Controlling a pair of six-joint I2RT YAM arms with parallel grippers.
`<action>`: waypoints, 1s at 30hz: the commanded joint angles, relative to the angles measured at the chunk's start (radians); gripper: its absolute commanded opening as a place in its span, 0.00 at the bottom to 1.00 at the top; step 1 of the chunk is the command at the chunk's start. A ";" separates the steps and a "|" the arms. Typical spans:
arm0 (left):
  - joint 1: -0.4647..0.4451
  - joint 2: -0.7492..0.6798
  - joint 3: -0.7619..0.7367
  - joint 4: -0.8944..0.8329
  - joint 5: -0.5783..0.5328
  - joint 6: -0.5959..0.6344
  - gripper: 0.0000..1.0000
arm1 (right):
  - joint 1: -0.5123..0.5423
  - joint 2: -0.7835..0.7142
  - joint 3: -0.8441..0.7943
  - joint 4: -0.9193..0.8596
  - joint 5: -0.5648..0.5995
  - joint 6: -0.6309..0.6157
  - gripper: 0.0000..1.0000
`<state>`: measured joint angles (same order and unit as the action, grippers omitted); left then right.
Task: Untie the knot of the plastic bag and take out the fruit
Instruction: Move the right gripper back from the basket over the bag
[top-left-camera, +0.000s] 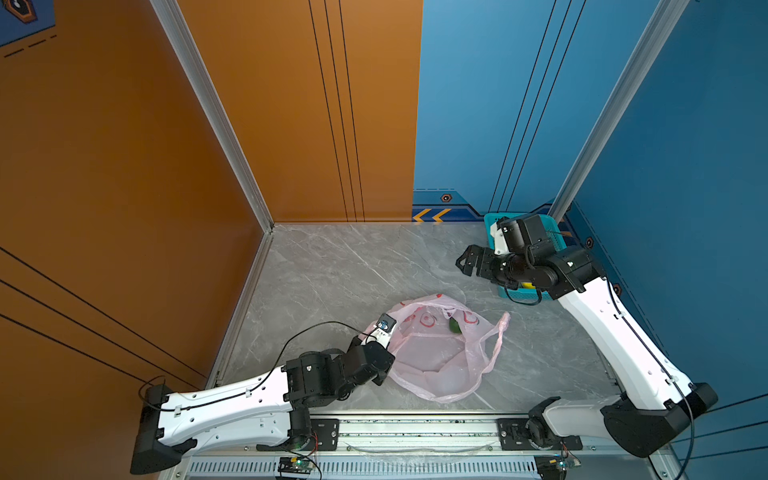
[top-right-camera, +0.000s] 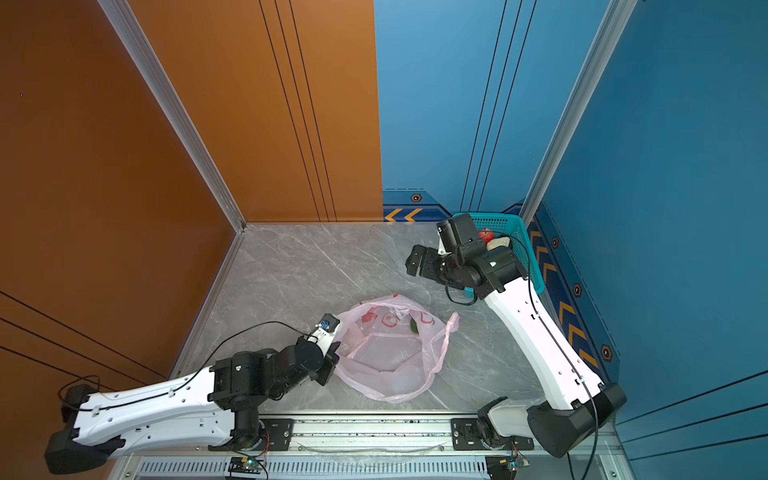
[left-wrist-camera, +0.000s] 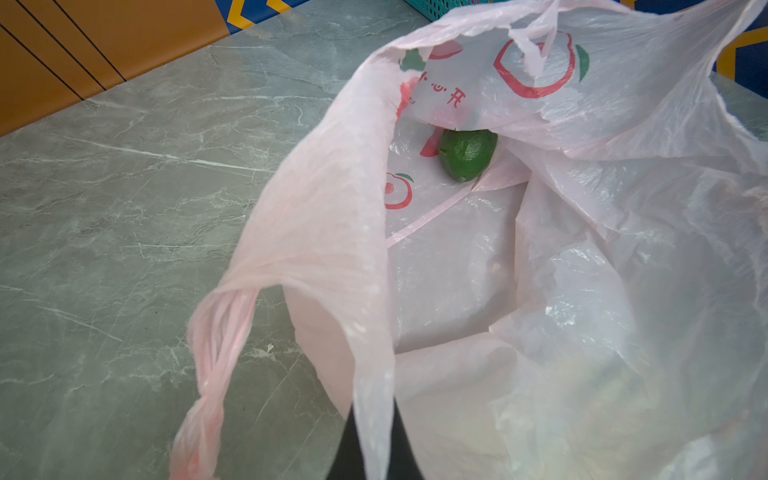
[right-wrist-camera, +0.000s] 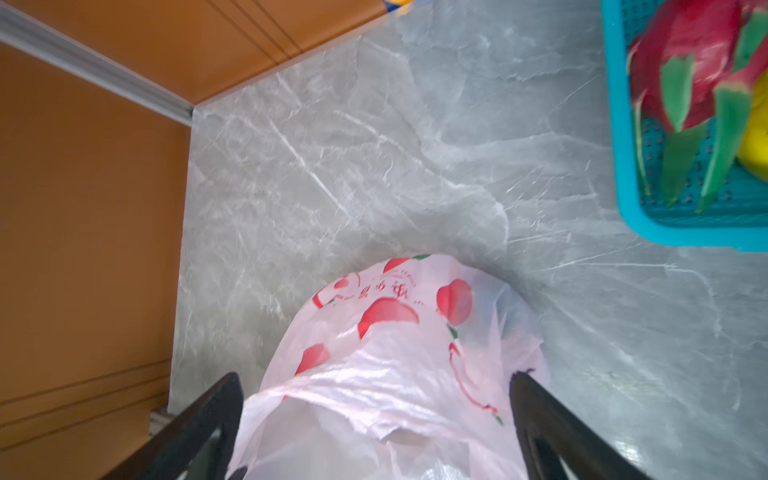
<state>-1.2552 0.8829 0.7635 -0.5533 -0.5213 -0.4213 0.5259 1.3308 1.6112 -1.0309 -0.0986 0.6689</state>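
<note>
Top views first: the knot looks undone, I can't spot a tie anywhere, and the bag (top-left-camera: 440, 357) lies on the desk (top-left-camera: 332, 270) with its mouth gaping. The left fingers (top-left-camera: 383, 370) are clamped on the bag's near rim, so the bag spreads out just ahead of them. The right fingers (top-left-camera: 466, 262) are spread wide with nothing in them, well apart from the bag, and the teal basket (top-right-camera: 528, 249) sits right behind them. In it I can make out a red fruit (top-right-camera: 485, 235) touching a cream fruit (top-right-camera: 498, 243). One green fruit (top-left-camera: 455, 326) shows inside the bag, on the far side from the left fingers

Left wrist view: the bag's rim runs straight into the clenched fingers, and a twisted loose handle (left-wrist-camera: 216, 374) hangs beside them. The green fruit sits deep in the bag beyond them. The rest of the bag looks empty, though folds hide some of it

Right wrist view: bit blurry. The bag shows between the open fingers but isn't touched. Off to one side the basket holds a dragon fruit (right-wrist-camera: 698, 62) against a yellow fruit (right-wrist-camera: 758, 153)

My read: mostly done, knot out, several fruits in the basket, green one left to fetch
</note>
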 joint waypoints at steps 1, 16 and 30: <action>-0.017 -0.012 0.033 -0.042 -0.038 -0.027 0.00 | 0.108 -0.037 0.001 -0.069 0.086 0.090 1.00; -0.083 -0.005 0.098 -0.092 -0.102 -0.108 0.00 | 0.652 -0.087 -0.206 -0.059 0.341 0.340 1.00; -0.255 0.030 0.129 -0.092 -0.195 -0.161 0.00 | 0.760 -0.122 -0.706 0.359 0.501 0.515 0.89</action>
<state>-1.4784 0.9005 0.8631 -0.6254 -0.6720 -0.5667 1.2930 1.2079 0.9478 -0.8185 0.3199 1.1313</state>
